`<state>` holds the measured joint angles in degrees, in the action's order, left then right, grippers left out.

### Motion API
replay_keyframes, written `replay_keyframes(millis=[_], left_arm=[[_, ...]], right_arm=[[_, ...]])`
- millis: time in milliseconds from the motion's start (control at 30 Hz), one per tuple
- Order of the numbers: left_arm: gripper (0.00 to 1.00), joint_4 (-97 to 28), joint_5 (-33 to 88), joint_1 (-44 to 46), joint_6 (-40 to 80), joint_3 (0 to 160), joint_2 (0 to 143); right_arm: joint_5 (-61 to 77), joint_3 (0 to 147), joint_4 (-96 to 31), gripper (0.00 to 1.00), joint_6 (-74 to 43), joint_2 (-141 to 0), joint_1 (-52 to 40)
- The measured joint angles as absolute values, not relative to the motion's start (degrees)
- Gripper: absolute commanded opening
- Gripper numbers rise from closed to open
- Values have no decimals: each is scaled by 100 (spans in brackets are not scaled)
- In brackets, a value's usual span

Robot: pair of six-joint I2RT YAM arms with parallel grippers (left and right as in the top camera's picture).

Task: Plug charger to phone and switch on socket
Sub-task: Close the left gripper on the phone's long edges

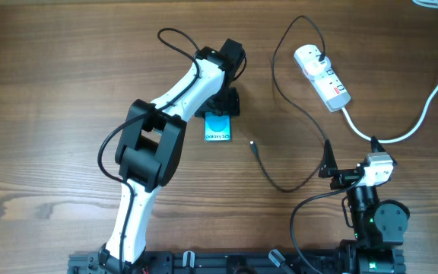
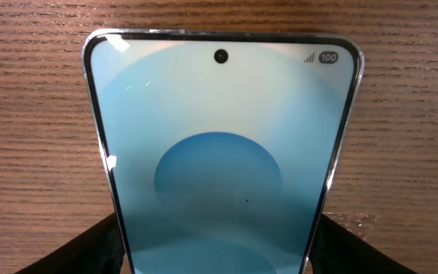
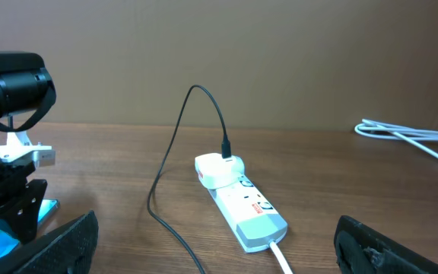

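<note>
The phone (image 1: 217, 127), cyan screen up with its white strip toward me, lies on the table and fills the left wrist view (image 2: 219, 137). My left gripper (image 1: 223, 103) sits over its far end, with a finger pressed against each long edge (image 2: 217, 255). The charger cable (image 1: 295, 164) runs from the socket (image 1: 322, 76) in a loop, and its plug tip (image 1: 253, 144) lies loose to the right of the phone. My right gripper (image 1: 331, 169) is wide open and empty (image 3: 219, 240), facing the socket (image 3: 242, 202) and cable (image 3: 166, 175).
A thick white lead (image 1: 424, 106) runs from the socket's near end off to the back right, and it also shows in the right wrist view (image 3: 409, 135). The left arm (image 1: 166, 122) crosses the table's left half. The table is bare wood.
</note>
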<state>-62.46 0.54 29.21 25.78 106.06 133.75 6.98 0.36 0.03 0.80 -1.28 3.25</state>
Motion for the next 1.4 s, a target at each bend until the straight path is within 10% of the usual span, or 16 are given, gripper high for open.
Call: replay_keyframes(millis=[900, 1200, 1400], left_arm=[[71, -7050, 226, 2921, 2580, 10689, 13242], [78, -6466, 226, 2921, 2582, 10466, 13198], [100, -6112, 242, 2945, 2600, 10009, 13015]], right_arm=[[698, 36, 3, 100, 80, -128, 325], [698, 36, 3, 100, 80, -128, 325], [698, 36, 3, 100, 80, -128, 325]])
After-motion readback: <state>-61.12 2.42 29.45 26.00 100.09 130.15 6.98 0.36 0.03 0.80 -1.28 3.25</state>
